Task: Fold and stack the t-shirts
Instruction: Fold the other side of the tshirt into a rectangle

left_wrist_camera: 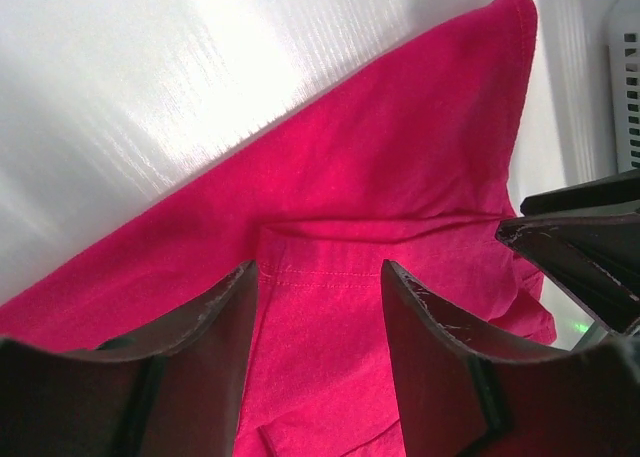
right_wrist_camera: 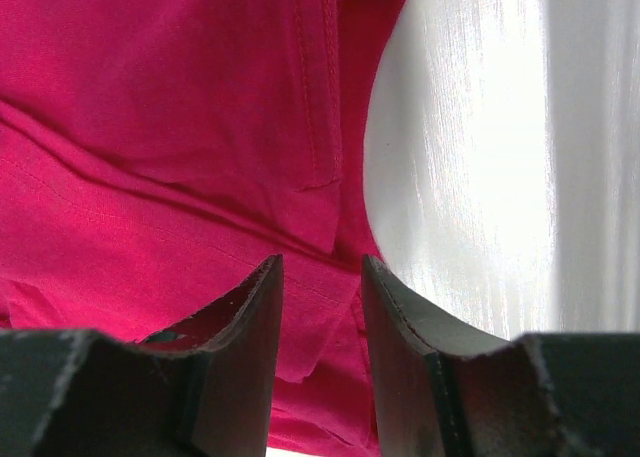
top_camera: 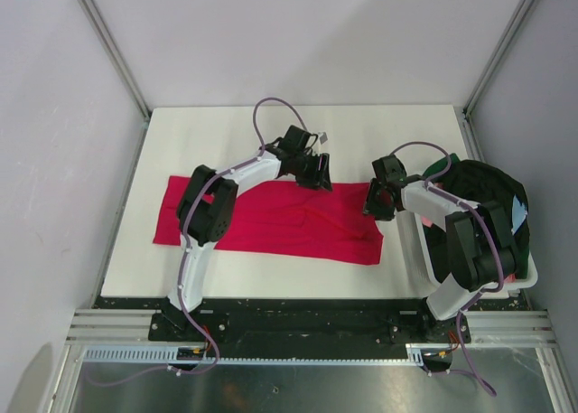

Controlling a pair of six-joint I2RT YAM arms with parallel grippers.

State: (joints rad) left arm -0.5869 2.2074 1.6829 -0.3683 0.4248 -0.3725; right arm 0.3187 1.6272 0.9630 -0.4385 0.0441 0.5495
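The flat white table (top_camera: 271, 124) takes up the middle of the overhead view. A plain bright red cloth t-shirt (top_camera: 271, 223) lies across its middle as a long folded strip, running from 9 o'clock to 3 o'clock. A white plastic tub (top_camera: 533, 270) sits at the table's 3 o'clock edge, stuffed with a heap of dark black and green shirts (top_camera: 479, 183).

The left gripper (top_camera: 318, 171) sits over the red shirt's 12 o'clock edge. Its jaws are spread fairly wide, with a folded hem showing in the gap and nothing pinched.

The right gripper (top_camera: 375, 201) is at the shirt's 3 o'clock end, close beside the tub. Its jaws are noticeably narrower but still apart, right over the cloth's edge where red meets bare table.
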